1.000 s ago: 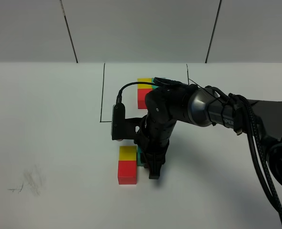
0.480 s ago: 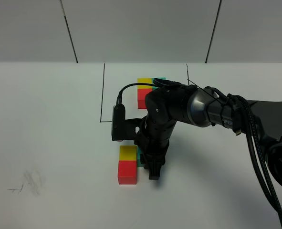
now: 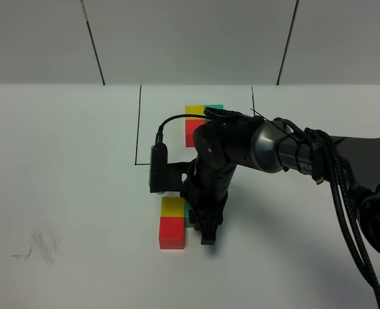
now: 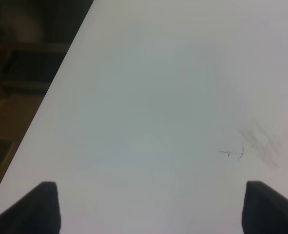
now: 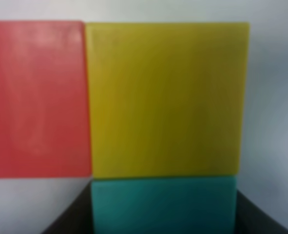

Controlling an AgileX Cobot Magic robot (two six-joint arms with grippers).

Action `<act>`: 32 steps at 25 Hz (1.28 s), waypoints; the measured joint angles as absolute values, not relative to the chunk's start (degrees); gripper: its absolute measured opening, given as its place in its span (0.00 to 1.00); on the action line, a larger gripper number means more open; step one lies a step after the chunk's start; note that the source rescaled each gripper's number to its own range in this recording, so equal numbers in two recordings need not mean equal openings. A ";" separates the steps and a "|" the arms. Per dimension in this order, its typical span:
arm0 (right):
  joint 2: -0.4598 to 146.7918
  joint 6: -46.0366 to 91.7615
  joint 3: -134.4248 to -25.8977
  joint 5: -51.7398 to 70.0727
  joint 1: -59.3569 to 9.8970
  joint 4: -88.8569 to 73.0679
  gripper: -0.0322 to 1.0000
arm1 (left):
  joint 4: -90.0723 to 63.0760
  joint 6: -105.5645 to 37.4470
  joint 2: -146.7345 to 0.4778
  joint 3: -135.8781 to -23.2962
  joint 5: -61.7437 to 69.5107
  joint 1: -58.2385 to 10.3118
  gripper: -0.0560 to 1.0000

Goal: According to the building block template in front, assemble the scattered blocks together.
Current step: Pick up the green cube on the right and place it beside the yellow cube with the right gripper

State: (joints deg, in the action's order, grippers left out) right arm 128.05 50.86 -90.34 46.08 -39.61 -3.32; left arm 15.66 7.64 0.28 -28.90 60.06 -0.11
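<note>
Teal cube (image 5: 163, 204): between the right gripper (image 3: 207, 233) jaws, gripped, flush against yellow cube (image 5: 165, 97).
Left gripper (image 4: 148, 207): wide, empty, far off.

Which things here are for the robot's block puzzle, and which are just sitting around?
For the puzzle:
- template, inside the black outline
- loose red cube
- loose yellow cube
- loose teal cube
- right gripper

Just around:
- pencil scuff on the table
- left gripper, hanging open

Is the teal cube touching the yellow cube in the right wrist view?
Yes: the teal cube sits flush against one side of the yellow cube, with no gap between them.
</note>
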 joint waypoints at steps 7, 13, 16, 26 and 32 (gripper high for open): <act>128.05 50.91 -90.34 46.11 -39.61 -3.32 0.48 | 15.66 7.64 0.28 -28.90 60.06 -0.11 0.83; 128.05 50.84 -90.40 47.02 -39.61 -3.32 0.48 | 15.66 7.64 0.28 -28.90 60.06 -0.11 0.83; 128.05 50.78 -90.40 47.56 -39.61 -3.30 0.53 | 15.66 7.64 0.28 -28.90 60.06 -0.11 0.83; 126.45 49.11 -90.40 49.00 -39.67 -0.68 0.99 | 15.61 7.64 0.28 -28.90 60.06 -0.11 0.83; 119.43 41.69 -90.40 60.10 -39.67 5.31 1.00 | 15.61 7.64 0.28 -28.90 60.06 -0.11 0.83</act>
State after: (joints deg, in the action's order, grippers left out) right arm 119.43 41.69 -90.40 60.10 -39.67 5.31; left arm 15.61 7.64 0.28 -28.90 60.06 -0.11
